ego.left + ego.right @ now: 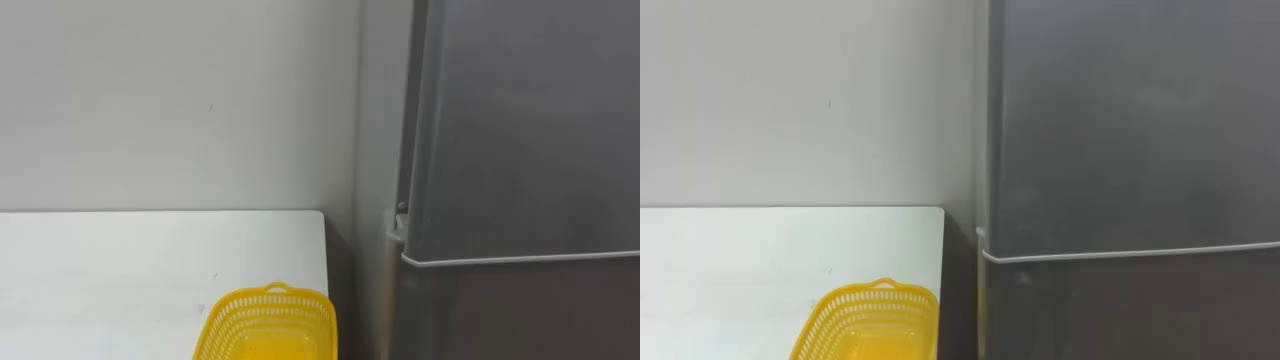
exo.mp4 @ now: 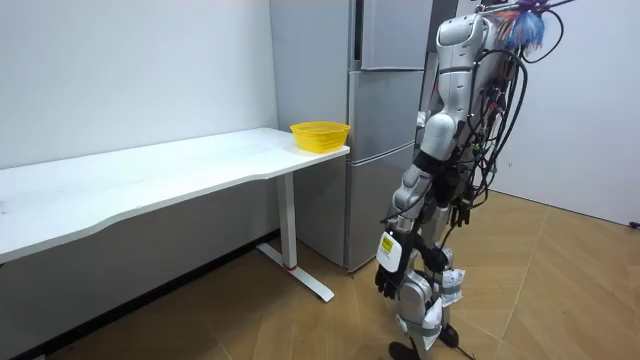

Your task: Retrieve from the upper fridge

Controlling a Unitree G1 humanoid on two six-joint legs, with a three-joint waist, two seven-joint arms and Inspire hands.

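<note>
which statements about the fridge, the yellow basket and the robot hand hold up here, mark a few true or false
1. The upper door of the tall grey metal fridge is open. False: both of its doors are closed.
2. The yellow plastic mesh basket sits on the white rectangular table, at the end next to the fridge. True.
3. The left robot hand is on the fridge door. False: it hangs low beside the robot's leg, apart from the fridge.
4. The robot stands on the wooden floor, close in front of the fridge. True.
</note>
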